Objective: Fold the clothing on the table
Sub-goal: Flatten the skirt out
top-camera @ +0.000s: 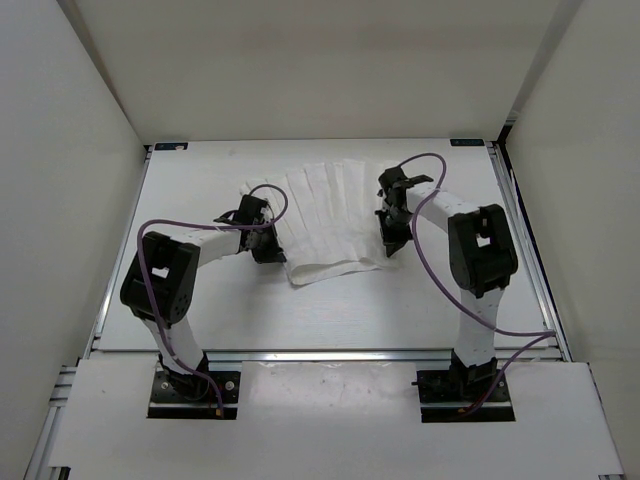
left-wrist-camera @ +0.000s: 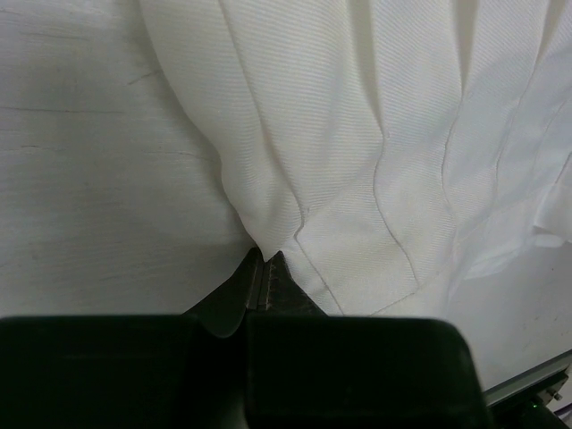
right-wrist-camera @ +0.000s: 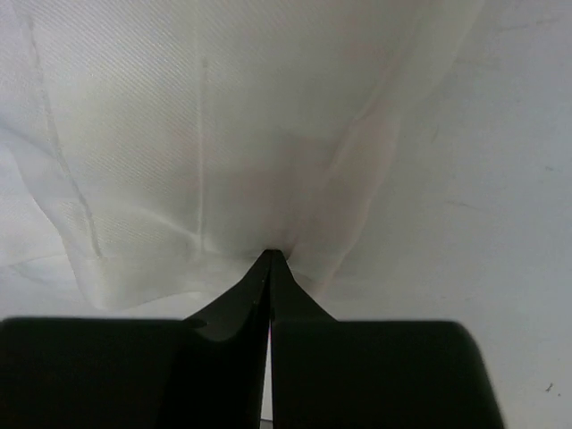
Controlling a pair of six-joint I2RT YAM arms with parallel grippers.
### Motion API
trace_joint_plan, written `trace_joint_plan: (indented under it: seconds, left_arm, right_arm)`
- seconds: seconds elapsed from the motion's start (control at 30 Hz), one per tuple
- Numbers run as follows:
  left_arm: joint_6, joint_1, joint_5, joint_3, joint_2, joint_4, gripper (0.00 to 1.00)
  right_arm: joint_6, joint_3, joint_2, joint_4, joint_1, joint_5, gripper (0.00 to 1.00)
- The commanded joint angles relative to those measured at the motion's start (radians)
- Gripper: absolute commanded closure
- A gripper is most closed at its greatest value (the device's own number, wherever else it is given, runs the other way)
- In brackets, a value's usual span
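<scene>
The clothing, a white pleated garment, lies fanned out on the middle of the table, its narrow end toward the arms. My left gripper is at the garment's left edge. In the left wrist view the left gripper is shut, with a fold of the clothing pinched between its tips. At the garment's right edge is my right gripper. The right wrist view shows that gripper shut on the thin edge of the clothing, which bunches up at the tips.
Silver metal rails edge the table along the front and sides. Plain white walls stand close on the left, right and back. Purple cables loop off both arms above the surface.
</scene>
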Motion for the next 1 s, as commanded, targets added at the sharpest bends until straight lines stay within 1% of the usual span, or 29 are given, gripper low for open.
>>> trace_joint_plan:
  seconds: [0.0, 0.03, 0.17, 0.2, 0.33, 0.37, 0.4, 0.47, 0.53, 0.67, 0.73, 0.83, 0.97]
  left_arm:
    - [0.028, 0.021, -0.028, -0.036, -0.045, -0.026, 1.00]
    - [0.031, 0.027, -0.031, -0.036, -0.053, -0.031, 1.00]
    - [0.034, 0.067, -0.028, -0.066, -0.070, -0.022, 1.00]
    - [0.042, 0.073, -0.033, -0.072, -0.068, -0.023, 1.00]
    - [0.046, 0.090, -0.016, -0.094, -0.085, -0.017, 1.00]
    - [0.039, 0.084, -0.010, -0.100, -0.087, -0.016, 1.00]
    - [0.043, 0.082, -0.019, -0.099, -0.087, -0.012, 1.00]
    - [0.039, 0.059, -0.019, -0.088, -0.085, -0.019, 1.00]
    - [0.037, 0.046, -0.017, -0.085, -0.084, -0.019, 1.00]
    - [0.039, 0.039, -0.016, -0.091, -0.087, -0.026, 1.00]
    - [0.040, 0.045, -0.011, -0.099, -0.093, -0.017, 1.00]
    - [0.040, 0.047, -0.013, -0.111, -0.104, -0.014, 1.00]
    - [0.040, 0.047, -0.010, -0.106, -0.114, -0.017, 1.00]
  right_arm:
    - [0.004, -0.024, -0.112, -0.018, -0.009, -0.003, 1.00]
    - [0.001, -0.034, -0.138, -0.029, -0.014, 0.034, 1.00]
    - [0.005, -0.118, -0.240, -0.052, -0.029, 0.070, 1.00]
    - [0.013, -0.149, -0.244, -0.061, -0.032, 0.082, 1.00]
    - [0.004, -0.204, -0.292, -0.070, -0.049, 0.070, 1.00]
    - [0.001, -0.206, -0.309, -0.070, -0.049, 0.039, 0.86]
    - [-0.010, -0.207, -0.317, -0.075, -0.049, 0.009, 0.75]
    - [-0.021, -0.212, -0.333, -0.054, -0.014, -0.038, 0.61]
    - [-0.039, -0.213, -0.333, -0.049, 0.023, -0.009, 0.50]
    - [-0.033, -0.167, -0.295, -0.063, 0.087, -0.001, 0.48]
    - [-0.006, -0.146, -0.278, -0.043, 0.100, -0.002, 0.50]
    - [0.014, -0.109, -0.234, -0.017, 0.089, -0.012, 0.51]
    - [0.056, -0.037, -0.143, -0.035, 0.055, -0.016, 0.50]
